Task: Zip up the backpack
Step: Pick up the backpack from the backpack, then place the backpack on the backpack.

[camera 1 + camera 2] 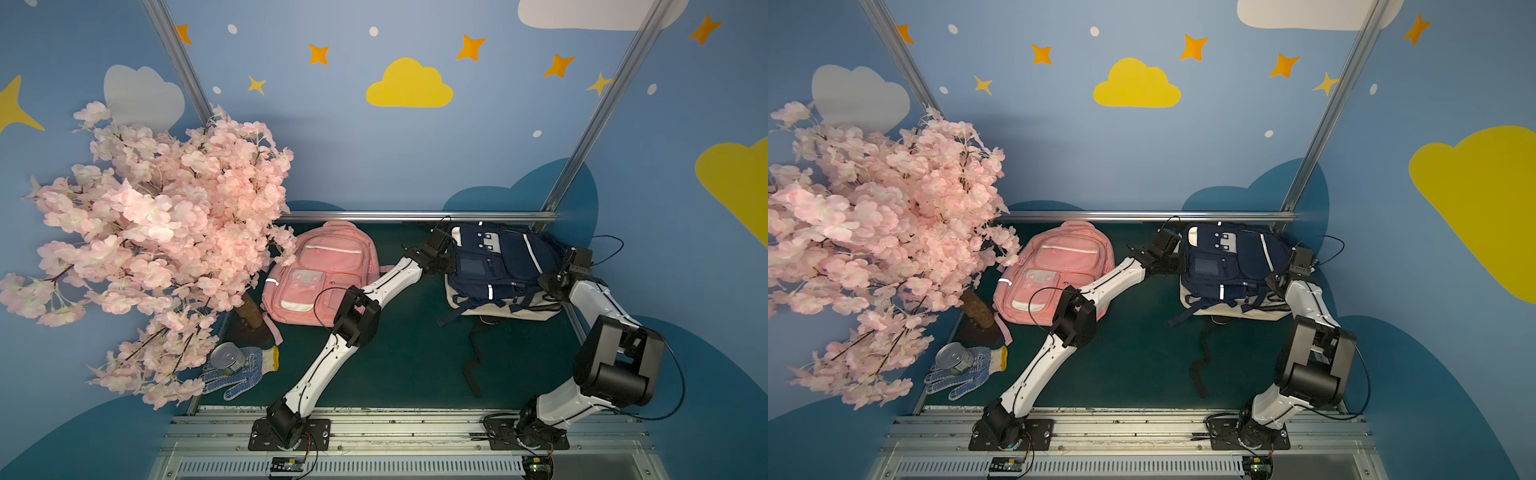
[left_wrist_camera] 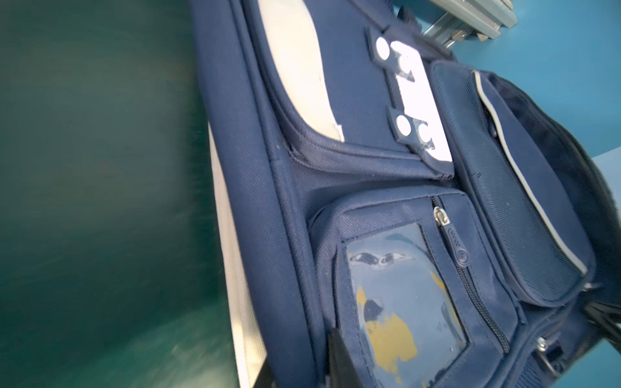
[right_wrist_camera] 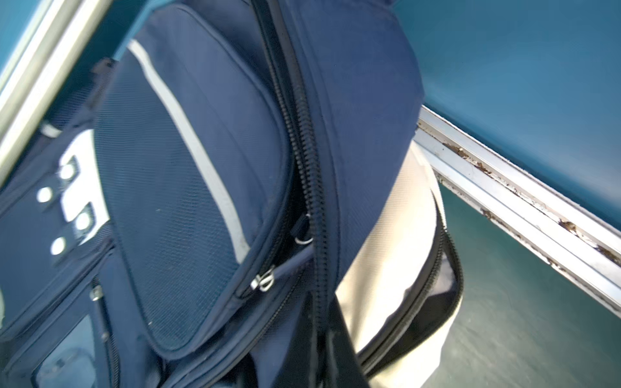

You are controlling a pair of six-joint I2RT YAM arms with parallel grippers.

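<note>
Navy fabric is filling both wrist views: the navy backpack (image 1: 498,266) is lying front-up on top of a cream bag, directly between the two grippers. Left gripper (image 1: 449,262) is pressing against one side edge of the bag, with a dark fingertip (image 2: 337,356) showing over the piping; its jaws are standing slightly open. Right gripper (image 1: 547,281) is sitting at the opposite edge with its jaws fully closed, just beside the main zipper teeth (image 3: 311,188); whether it is pinching fabric is not showing. Pink backpack (image 1: 324,274) is lying well outboard of the left gripper.
</note>
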